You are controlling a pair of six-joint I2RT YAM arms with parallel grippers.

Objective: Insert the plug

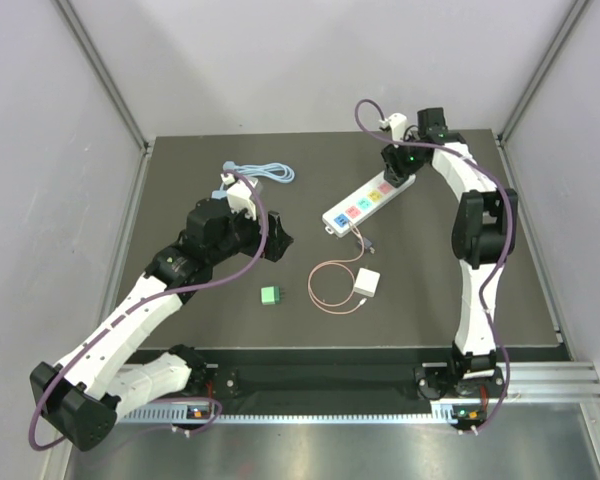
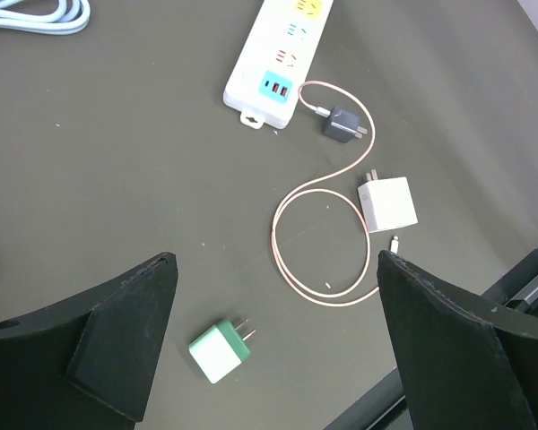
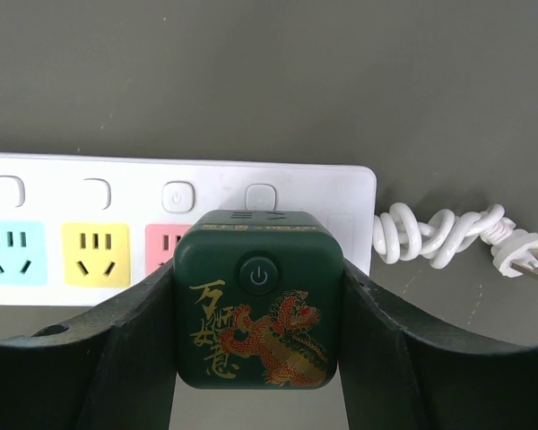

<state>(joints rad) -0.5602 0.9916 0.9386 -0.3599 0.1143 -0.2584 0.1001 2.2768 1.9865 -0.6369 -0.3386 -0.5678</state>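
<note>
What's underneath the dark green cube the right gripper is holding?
The white power strip, with its pink socket peeking out on one side. The strip face right under the dark green cube is covered, so its prongs can't be seen.

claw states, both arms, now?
Left claw: open, empty.
Right claw: closed on the dark green plug.

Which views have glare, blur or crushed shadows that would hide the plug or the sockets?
Top external view: even, soft light, bright sheen only on the metal sill. Left wrist view: the small green plug is sharp; the fingers are near-black, detail lost. Right wrist view: the dark green adapter and power strip are crisp, no glare.
</note>
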